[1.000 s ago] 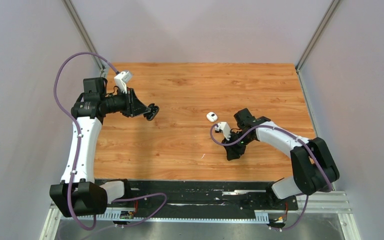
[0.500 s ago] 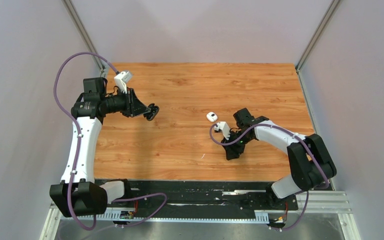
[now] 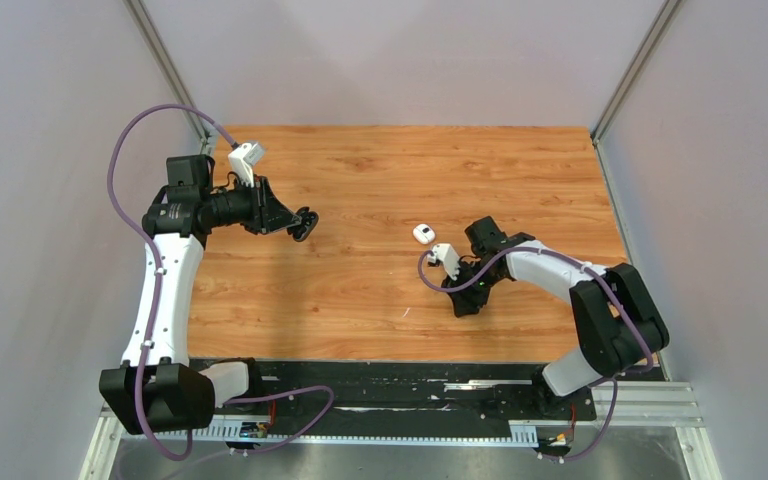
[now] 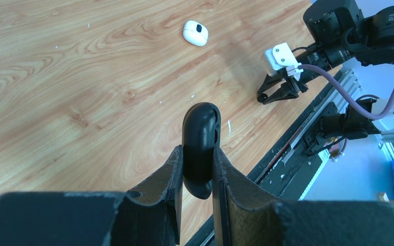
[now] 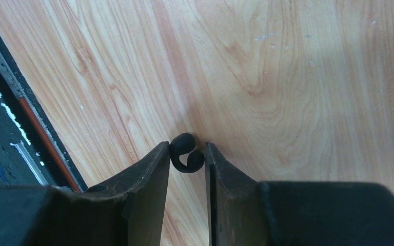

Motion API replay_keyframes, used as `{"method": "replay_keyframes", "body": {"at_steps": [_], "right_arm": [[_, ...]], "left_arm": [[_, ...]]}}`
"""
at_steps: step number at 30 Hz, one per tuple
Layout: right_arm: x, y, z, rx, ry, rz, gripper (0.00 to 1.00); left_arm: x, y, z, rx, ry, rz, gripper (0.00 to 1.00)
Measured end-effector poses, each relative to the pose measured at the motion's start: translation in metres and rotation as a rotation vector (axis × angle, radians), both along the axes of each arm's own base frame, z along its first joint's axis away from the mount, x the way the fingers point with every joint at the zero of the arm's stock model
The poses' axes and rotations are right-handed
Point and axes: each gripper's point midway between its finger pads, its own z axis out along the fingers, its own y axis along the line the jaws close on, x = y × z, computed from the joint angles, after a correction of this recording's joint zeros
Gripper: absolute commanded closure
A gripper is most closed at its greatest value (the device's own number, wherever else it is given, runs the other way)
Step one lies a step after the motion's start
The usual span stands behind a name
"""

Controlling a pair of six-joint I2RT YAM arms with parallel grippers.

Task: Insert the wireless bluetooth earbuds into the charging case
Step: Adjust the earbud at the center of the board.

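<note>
White case (image 3: 423,234), left gripper (image 4: 196,149) well left of it pinching a black earbud (image 4: 200,123) case, right gripper (image 5: 186,148) near it, closing on an earbud (image 5: 181,142)

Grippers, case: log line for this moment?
left gripper: shut on black earbud case | right gripper: flanking earbud on table, grip unclear | white case: on table
</note>
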Motion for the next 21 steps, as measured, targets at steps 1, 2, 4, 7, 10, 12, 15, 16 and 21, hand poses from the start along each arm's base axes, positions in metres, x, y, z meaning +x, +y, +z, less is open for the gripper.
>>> {"method": "replay_keyframes", "body": {"at_steps": [1,2,4,7,10,12,15,16,21], "right_arm": [[0.0,0.0,-0.001,-0.003,0.0,-0.001,0.74],[0.001,0.0,-0.001,-0.004,0.0,-0.001,0.77],[0.001,-0.001,-0.001,-0.006,-0.004,-0.002,0.8],[0.004,0.0,-0.001,-0.006,-0.013,-0.003,0.82],[0.005,-0.001,-0.001,-0.011,-0.019,-0.005,0.89],[0.007,-0.001,-0.001,-0.015,-0.027,-0.009,0.95],[0.012,-0.002,0.0,-0.022,-0.046,-0.013,0.97],[0.013,-0.003,0.0,-0.024,-0.048,-0.016,0.97],[0.021,-0.007,0.002,-0.03,-0.059,-0.036,1.0]], "left_arm": [[0.0,0.0,0.0,0.0,0.0,0.0,1.0],[0.0,0.0,0.0,0.0,0.0,0.0,1.0],[0.0,0.0,0.0,0.0,0.0,0.0,1.0],[0.0,0.0,0.0,0.0,0.0,0.0,1.0],[0.0,0.0,0.0,0.0,-0.001,0.0,1.0],[0.0,0.0,0.0,0.0,0.0,0.0,1.0],[0.0,0.0,0.0,0.0,0.0,0.0,1.0],[0.0,0.0,0.0,0.0,0.0,0.0,1.0],[0.0,0.0,0.0,0.0,0.001,0.0,1.0]]}}
